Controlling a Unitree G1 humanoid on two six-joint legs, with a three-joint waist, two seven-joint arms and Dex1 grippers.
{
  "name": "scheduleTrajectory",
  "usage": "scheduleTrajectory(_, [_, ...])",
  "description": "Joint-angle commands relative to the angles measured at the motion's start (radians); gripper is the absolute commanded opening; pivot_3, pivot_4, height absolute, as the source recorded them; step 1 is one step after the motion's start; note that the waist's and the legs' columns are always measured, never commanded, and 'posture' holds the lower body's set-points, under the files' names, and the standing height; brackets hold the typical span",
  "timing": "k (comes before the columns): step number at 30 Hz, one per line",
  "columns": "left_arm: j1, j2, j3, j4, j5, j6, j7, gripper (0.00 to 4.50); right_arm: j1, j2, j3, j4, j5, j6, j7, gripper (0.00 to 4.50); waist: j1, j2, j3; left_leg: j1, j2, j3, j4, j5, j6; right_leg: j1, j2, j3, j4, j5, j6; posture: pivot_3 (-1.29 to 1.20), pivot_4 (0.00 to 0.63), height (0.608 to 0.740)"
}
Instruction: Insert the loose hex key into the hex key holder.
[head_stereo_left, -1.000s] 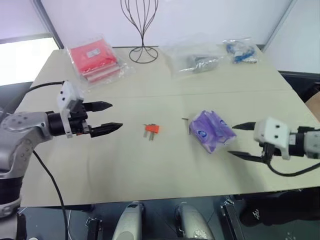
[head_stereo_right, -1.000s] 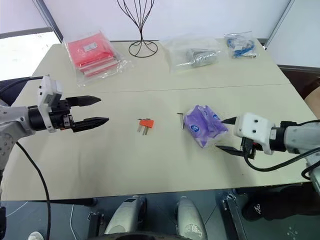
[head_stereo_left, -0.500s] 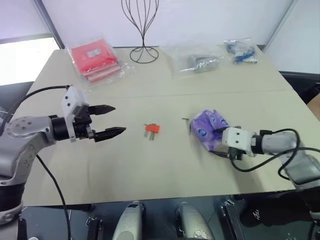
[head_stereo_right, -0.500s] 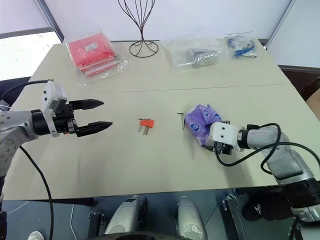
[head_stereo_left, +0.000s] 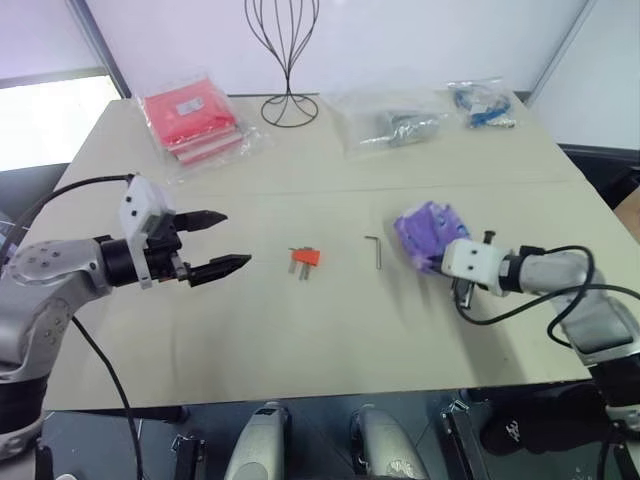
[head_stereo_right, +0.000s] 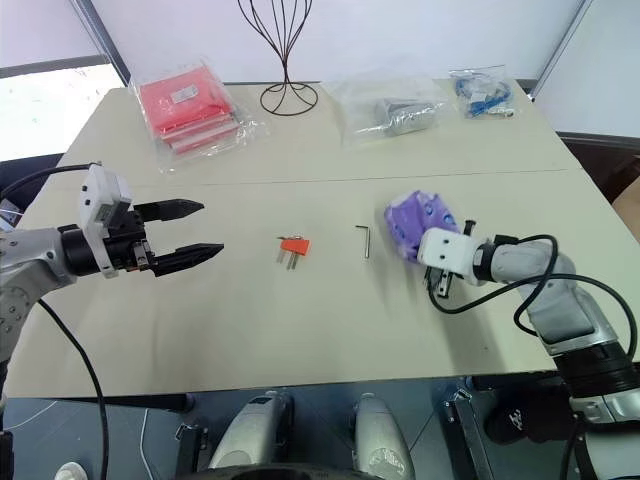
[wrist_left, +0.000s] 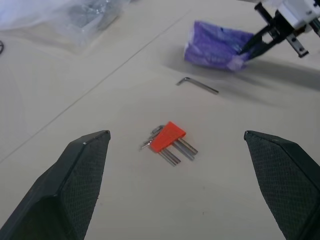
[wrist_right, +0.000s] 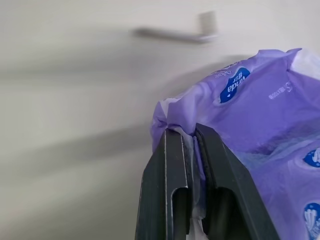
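Note:
The hex key holder (head_stereo_left: 304, 258), a small orange block with short dark keys sticking out, lies mid-table. To its right the loose hex key (head_stereo_left: 375, 250) lies flat and apart from everything. My left gripper (head_stereo_left: 237, 238) hovers open to the left of the holder, aimed at it; its fingers (wrist_left: 75, 180) frame the holder (wrist_left: 167, 137) in the left wrist view. My right gripper (wrist_right: 186, 131) is shut on the edge of a purple tissue pack (wrist_right: 260, 115), right of the key.
The purple tissue pack (head_stereo_left: 425, 228) sits just right of the loose key. At the back stand red flat packets (head_stereo_left: 190, 120), a wire stand (head_stereo_left: 288, 60), a clear bag of metal parts (head_stereo_left: 395, 120) and a bag with blue items (head_stereo_left: 480, 100).
My right gripper moved in from the right and shut on the purple pack's edge. The pack has shifted away from the loose hex key. The left gripper stayed put.

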Motion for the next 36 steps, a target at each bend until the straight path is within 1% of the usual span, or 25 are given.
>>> scheduleTrajectory(1, [-0.026, -0.005, -0.016, 0.001, 0.012, -0.032, -0.006, 4.5, -0.081, 0.029, -0.092, 0.034, -0.082, 0.099, -0.213, 0.09, -0.001, 0.0, 0.0, 0.0, 0.0, 0.0, 0.0, 0.0, 0.0, 0.0, 0.0, 0.0, 0.0, 0.0, 0.0, 0.0, 0.15, 0.74])
scheduleTrajectory(4, [-0.031, -0.016, -0.037, 0.013, 0.031, -0.051, -0.01, 4.5, -0.13, 0.075, -0.121, 0.143, -0.141, 0.208, -0.384, 0.09, 0.0, 0.0, 0.0, 0.0, 0.0, 0.0, 0.0, 0.0, 0.0, 0.0, 0.0, 0.0, 0.0, 0.0, 0.0, 0.0, 0.15, 0.74])
scheduleTrajectory(6, [-0.032, -0.019, -0.046, 0.02, 0.043, -0.062, -0.012, 4.5, -0.177, 0.113, -0.134, 0.245, -0.182, 0.334, -0.503, 0.09, 0.0, 0.0, 0.0, 0.0, 0.0, 0.0, -0.001, 0.0, 0.0, 0.0, 0.0, 0.0, 0.0, 0.0, 0.0, 0.0, 0.15, 0.74])
scheduleTrajectory(10, [-0.034, -0.022, -0.041, 0.024, 0.043, -0.062, -0.008, 4.5, -0.244, 0.16, -0.177, 0.385, -0.187, 0.4, -0.665, 0.09, -0.001, 0.0, 0.0, -0.001, -0.001, 0.001, -0.001, 0.0, 0.0, -0.001, -0.001, 0.0, 0.0, 0.0, 0.0, 0.0, 0.15, 0.74])
scheduleTrajectory(12, [-0.021, -0.022, -0.033, 0.015, 0.04, -0.059, -0.002, 4.5, -0.29, 0.175, -0.205, 0.457, -0.187, 0.476, -0.75, 0.09, -0.004, 0.0, 0.0, -0.001, -0.001, 0.002, -0.002, 0.0, 0.0, -0.002, 0.0, 0.001, 0.0, 0.0, 0.0, 0.0, 0.15, 0.74])
scheduleTrajectory(16, [-0.003, -0.025, -0.022, -0.005, 0.031, -0.051, 0.012, 4.5, -0.337, 0.189, -0.252, 0.513, -0.151, 0.543, -0.821, 0.09, -0.008, 0.001, 0.0, -0.001, -0.001, 0.005, -0.002, 0.0, 0.0, -0.003, 0.0, 0.002, 0.002, 0.0, 0.0, 0.0, 0.15, 0.74])
scheduleTrajectory(20, [0.012, -0.023, -0.015, -0.021, 0.023, -0.046, 0.025, 4.5, -0.358, 0.197, -0.298, 0.515, -0.101, 0.638, -0.82, 0.09, -0.007, 0.001, 0.0, -0.001, 0.0, 0.006, -0.002, 0.0, 0.0, -0.004, 0.001, 0.001, 0.003, 0.0, 0.0, 0.0, 0.15, 0.74])
scheduleTrajectory(22, [0.016, -0.022, -0.013, -0.026, 0.02, -0.045, 0.028, 4.5, -0.361, 0.203, -0.318, 0.501, -0.079, 0.673, -0.822, 0.77, -0.007, 0.001, 0.0, -0.001, 0.0, 0.007, -0.002, 0.0, 0.0, -0.003, 0.001, 0.001, 0.003, 0.0, 0.0, 0.0, 0.15, 0.74])
scheduleTrajectory(24, [0.016, -0.023, -0.011, -0.028, 0.016, -0.041, 0.03, 4.5, -0.36, 0.213, -0.341, 0.476, -0.054, 0.688, -0.821, 1.63, -0.007, 0.001, 0.0, -0.001, 0.0, 0.007, -0.002, 0.0, 0.0, -0.003, 0.001, 0.002, 0.003, 0.0, 0.0, 0.0, 0.15, 0.74])
scheduleTrajectory(27, [0.008, -0.024, -0.016, -0.026, 0.014, -0.037, 0.03, 4.5, -0.355, 0.224, -0.358, 0.427, -0.03, 0.72, -0.822, 3.19, -0.007, 0.001, 0.0, -0.001, 0.0, 0.007, -0.002, 0.0, 0.0, -0.004, 0.001, 0.002, 0.004, 0.0, 0.0, 0.0, 0.15, 0.74])
scheduleTrajectory(29, [0.003, -0.024, -0.02, -0.024, 0.015, -0.037, 0.028, 4.5, -0.337, 0.221, -0.346, 0.372, -0.026, 0.719, -0.81, 4.38, -0.007, 0.001, 0.0, -0.001, 0.0, 0.007, -0.002, 0.0, 0.001, -0.004, 0.001, 0.002, 0.004, 0.0, 0.0, 0.0, 0.15, 0.74])
scheduleTrajectory(31, [-0.003, -0.024, -0.022, -0.021, 0.013, -0.034, 0.027, 4.5, -0.301, 0.221, -0.335, 0.271, 0.024, 0.658, -0.721, 4.45, -0.007, 0.001, 0.0, -0.001, 0.0, 0.007, -0.002, 0.0, 0.001, -0.004, 0.001, 0.002, 0.004, 0.0, 0.0, 0.0, 0.15, 0.74])
scheduleTrajectory(33, [-0.007, -0.024, -0.025, -0.02, 0.013, -0.033, 0.026, 4.5, -0.232, 0.204, -0.271, 0.096, 0.089, 0.598, -0.55, 4.45, -0.007, 0.001, 0.0, -0.001, 0.0, 0.007, -0.002, 0.0, 0.001, -0.004, 0.001, 0.002, 0.004, 0.0, 0.001, 0.0, 0.15, 0.74])
scheduleTrajectory(36, [-0.013, -0.022, -0.034, -0.012, 0.019, -0.036, 0.019, 4.5, -0.153, 0.185, -0.164, -0.147, 0.171, 0.585, -0.359, 4.45, -0.011, 0.001, 0.0, 0.0, 0.0, 0.007, -0.002, -0.001, 0.002, -0.004, 0.002, 0.002, 0.004, 0.0, 0.001, 0.0, 0.15, 0.74])
